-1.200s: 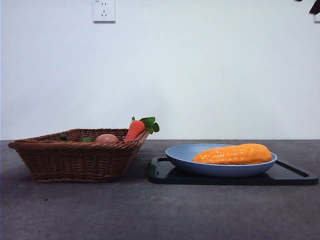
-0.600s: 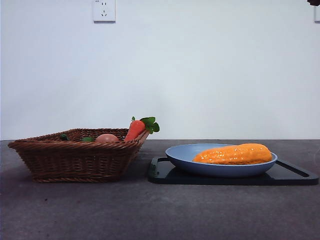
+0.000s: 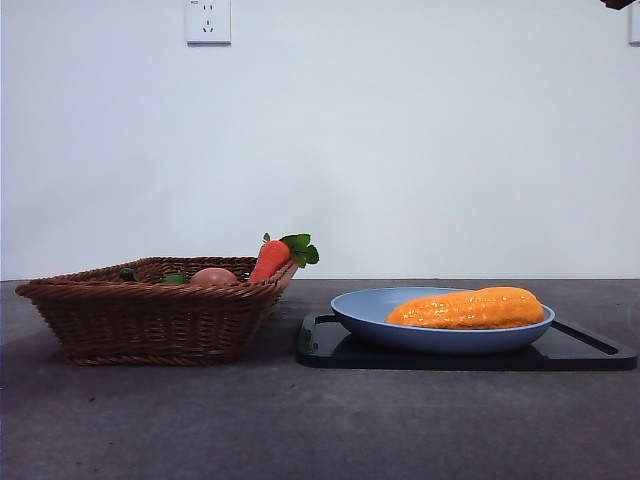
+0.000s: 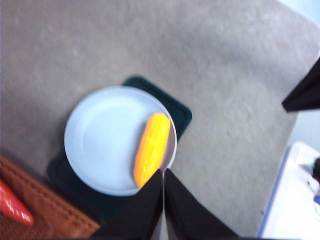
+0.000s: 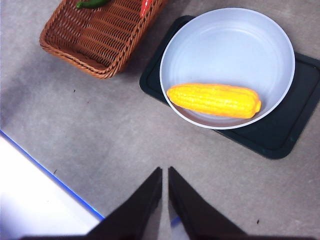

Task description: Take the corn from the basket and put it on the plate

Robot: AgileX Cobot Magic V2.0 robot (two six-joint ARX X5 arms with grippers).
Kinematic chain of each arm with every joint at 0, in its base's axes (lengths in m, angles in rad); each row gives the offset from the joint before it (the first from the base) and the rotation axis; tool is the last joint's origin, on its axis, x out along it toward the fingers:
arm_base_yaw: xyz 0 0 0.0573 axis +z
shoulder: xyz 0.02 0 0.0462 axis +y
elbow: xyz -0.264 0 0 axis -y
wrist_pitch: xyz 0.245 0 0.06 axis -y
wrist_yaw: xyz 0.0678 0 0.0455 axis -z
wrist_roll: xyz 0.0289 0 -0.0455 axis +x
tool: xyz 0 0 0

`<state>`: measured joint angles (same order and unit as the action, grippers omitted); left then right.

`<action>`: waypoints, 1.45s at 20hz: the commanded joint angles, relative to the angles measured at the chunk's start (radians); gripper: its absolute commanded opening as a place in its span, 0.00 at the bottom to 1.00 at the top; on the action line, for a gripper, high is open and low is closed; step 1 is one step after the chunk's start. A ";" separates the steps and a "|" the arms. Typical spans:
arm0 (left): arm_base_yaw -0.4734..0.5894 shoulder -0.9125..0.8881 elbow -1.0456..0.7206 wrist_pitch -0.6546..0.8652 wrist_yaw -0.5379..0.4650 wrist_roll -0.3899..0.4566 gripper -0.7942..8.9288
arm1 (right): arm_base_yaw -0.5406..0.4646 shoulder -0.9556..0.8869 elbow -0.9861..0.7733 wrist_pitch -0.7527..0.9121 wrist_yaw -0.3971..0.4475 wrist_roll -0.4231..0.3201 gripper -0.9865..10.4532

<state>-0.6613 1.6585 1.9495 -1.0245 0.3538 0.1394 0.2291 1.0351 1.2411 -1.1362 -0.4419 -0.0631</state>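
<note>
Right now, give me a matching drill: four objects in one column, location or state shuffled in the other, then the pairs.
Things:
1. corn
2. carrot
3. plate
4. left end effector

Places or states:
A. propped on the basket rim
B. sitting on the black tray
C. lying on the plate
D. jaws shut, holding nothing, raised over the plate

Pairs: 1-C, 2-A, 3-B, 4-D
</note>
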 commanded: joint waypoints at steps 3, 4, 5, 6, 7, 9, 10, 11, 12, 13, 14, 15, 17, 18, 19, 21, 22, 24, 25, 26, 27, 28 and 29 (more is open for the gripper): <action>-0.006 0.002 0.028 0.100 0.001 -0.001 0.09 | 0.003 0.008 0.017 0.031 -0.002 0.001 0.09; -0.004 0.002 0.028 0.118 0.001 -0.001 0.09 | 0.003 0.008 0.017 0.040 -0.002 0.001 0.09; -0.004 0.000 0.028 0.134 0.001 0.003 0.09 | 0.003 0.008 0.017 0.047 -0.002 0.001 0.09; 0.000 -0.007 0.028 0.140 0.001 0.011 0.09 | 0.003 0.008 0.017 0.055 -0.002 0.001 0.09; 0.008 -0.014 0.028 0.149 0.000 0.045 0.09 | 0.003 0.008 0.017 0.060 -0.002 0.000 0.09; 0.034 -0.035 0.028 0.167 0.000 0.058 0.09 | 0.003 0.008 0.017 0.074 -0.002 0.000 0.09; 0.052 -0.050 0.028 0.183 0.001 0.058 0.09 | 0.003 0.008 0.017 0.082 -0.002 0.000 0.09; 0.071 -0.066 0.028 0.200 0.001 0.059 0.09 | 0.003 0.008 0.017 0.090 -0.003 0.000 0.09; 0.087 -0.082 0.028 0.211 0.001 0.060 0.09 | 0.003 0.008 0.017 0.097 -0.002 0.000 0.09; 0.108 -0.102 0.028 0.217 0.001 0.063 0.09 | 0.003 0.008 0.017 0.105 -0.002 0.000 0.09; 0.134 -0.125 0.027 0.217 0.001 0.069 0.09 | 0.003 0.008 0.017 0.112 -0.002 0.000 0.09; 0.172 -0.159 0.023 0.217 0.001 0.079 0.09 | 0.003 0.008 0.017 0.121 -0.002 0.000 0.09; 0.254 -0.239 -0.013 0.227 0.001 0.085 0.09 | 0.003 0.008 0.017 0.138 -0.002 0.000 0.09; 0.307 -0.295 -0.059 0.249 0.001 0.085 0.09 | 0.003 0.008 0.017 0.150 -0.002 0.000 0.09; 0.355 -0.352 -0.116 0.275 0.001 0.085 0.09 | 0.003 0.008 0.017 0.164 -0.002 0.000 0.09; 0.451 -0.481 -0.275 0.355 0.001 0.084 0.09 | 0.003 0.008 0.017 0.180 -0.002 0.000 0.09; 0.496 -0.551 -0.370 0.405 0.001 0.084 0.09 | 0.003 0.008 0.017 0.187 -0.002 0.000 0.09; 0.573 -0.692 -0.570 0.513 0.001 0.085 0.09 | 0.003 0.008 0.017 0.207 -0.002 0.000 0.09; 0.607 -0.762 -0.669 0.568 0.000 0.085 0.09 | 0.003 0.008 0.017 0.221 -0.002 0.000 0.09; 0.634 -0.829 -0.766 0.623 0.000 0.085 0.09 | 0.003 0.008 0.017 0.232 -0.002 0.000 0.09; 0.658 -0.894 -0.862 0.677 0.000 0.085 0.09 | 0.003 0.008 0.017 0.239 -0.002 0.000 0.09; 0.676 -0.955 -0.952 0.727 -0.001 0.082 0.09 | 0.003 0.008 0.017 0.247 -0.002 0.000 0.09; 0.691 -1.022 -1.048 0.769 -0.005 0.080 0.09 | 0.003 0.008 0.017 0.258 -0.002 0.000 0.09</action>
<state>0.0284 0.6422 0.9295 -0.2699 0.3458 0.2184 0.2291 1.0355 1.2411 -0.8902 -0.4419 -0.0631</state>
